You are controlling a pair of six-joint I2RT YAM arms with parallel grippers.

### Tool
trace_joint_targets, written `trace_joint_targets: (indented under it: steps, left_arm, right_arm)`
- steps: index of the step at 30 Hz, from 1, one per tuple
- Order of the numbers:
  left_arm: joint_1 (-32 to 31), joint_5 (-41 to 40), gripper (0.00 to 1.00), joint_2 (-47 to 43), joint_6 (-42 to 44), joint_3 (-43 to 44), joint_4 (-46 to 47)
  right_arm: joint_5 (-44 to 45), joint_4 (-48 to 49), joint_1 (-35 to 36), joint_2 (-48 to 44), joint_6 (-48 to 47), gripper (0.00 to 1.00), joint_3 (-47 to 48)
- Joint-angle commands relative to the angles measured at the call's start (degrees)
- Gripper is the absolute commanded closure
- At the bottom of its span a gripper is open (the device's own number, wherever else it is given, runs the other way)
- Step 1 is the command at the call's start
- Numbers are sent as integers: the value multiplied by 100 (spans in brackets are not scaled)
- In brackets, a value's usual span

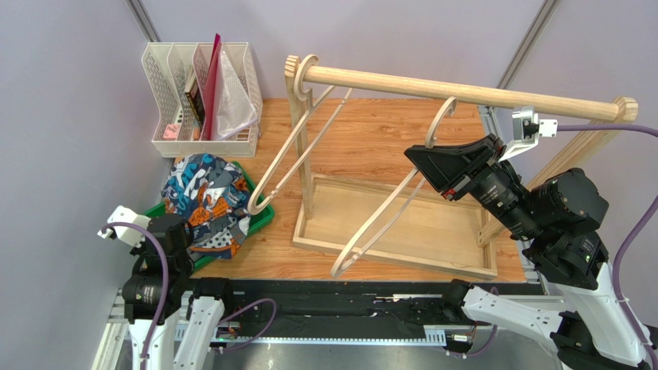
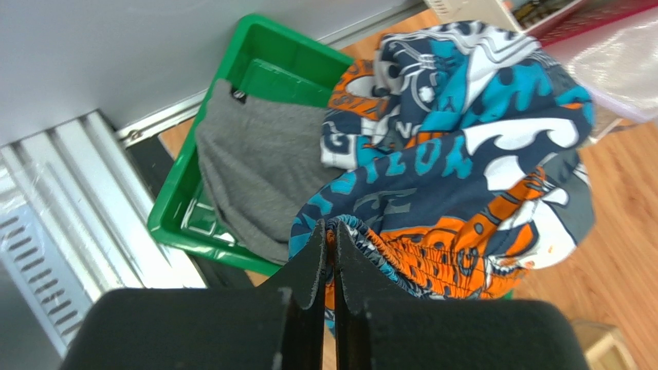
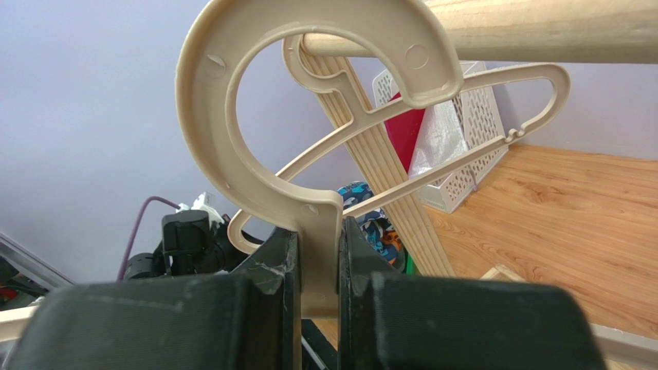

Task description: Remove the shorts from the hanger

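Seemingly, we are pinching the waistband of the patterned shorts (image 2: 463, 154) in the left pincer (image 2: 330, 231), pressed together above the green tray (image 2: 286, 54), likely to lay them beside the grey shorts (image 2: 262, 169) lying inside. The right pincer (image 3: 318, 247) is clamping the neck of one hanger (image 3: 202, 116), holding it off the wooden rail (image 3: 540, 31). We are counting two pairs of shorts, two bare hangers, the second hanger (image 3: 564, 83) further along, and one tray on the desk (image 1: 371, 131)
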Motion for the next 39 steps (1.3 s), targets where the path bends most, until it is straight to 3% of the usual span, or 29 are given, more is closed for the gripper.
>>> trace_joint_targets:
  steps: [1,3,5,6,9,11,12,15,17,18,19,21,23,24,26,30,34,37,39]
  left_arm:
    - [40,-635,100,-143,-993,-104,-476]
    - [40,-741,100,-125,-1074,-78,-530]
    - [31,-864,88,-116,-1004,1,-592]
    - [40,-899,64,-116,-951,97,-575]
    - [40,-1031,37,-151,-802,326,-645]
    - [40,-953,4,-178,-513,651,-566]
    - [40,-892,1,-187,-415,904,-531]
    - [40,-217,2,-248,286,1188,-58]
    - [40,1169,8,-327,1095,1171,934]
    - [40,1757,14,-362,1271,1101,1625]
    - [40,2999,17,-345,1456,1065,1936]
    - [40,4244,19,-21,1458,1039,2717]
    - [40,5735,21,583,1336,1213,2897]
    - [40,6128,28,787,1300,1467,2941]
    - [40,6857,31,1069,1256,1723,2959]
    - [40,7160,29,842,1107,2083,3485]
    - [40,8552,32,1227,511,2576,3933]
    - [40,8759,36,1229,385,2796,4286]
    - [40,8812,31,1114,456,3051,4321]
  right_arm:
    - [-124,191,-15,-89,99,100,-79]
    - [-124,182,-16,-89,116,100,-123]
    - [-115,182,-15,-89,143,100,-176]
    - [-97,208,-24,-80,143,100,-185]
    - [-80,217,-15,-28,152,100,-220]
    - [-62,209,-15,-1,143,100,-220]
    - [-36,217,-15,8,134,100,-229]
    - [-10,200,-16,25,108,100,-220]
    - [8,156,-15,52,55,100,-211]
    - [26,139,-15,60,20,100,-194]
    - [43,104,-15,69,-50,100,-176]
    - [131,-2,-15,87,-155,100,-141]
    - [201,-116,-7,104,-374,100,-106]
    - [245,-169,-15,104,-454,100,-80]
    - [342,-274,-15,96,-638,100,-70]
    - [465,-328,-15,25,-1165,100,-141]
    - [377,-336,-24,104,-1500,100,-123]
    - [228,-336,-15,227,-1649,100,-36]
    - [114,-336,-15,315,-1685,100,43]
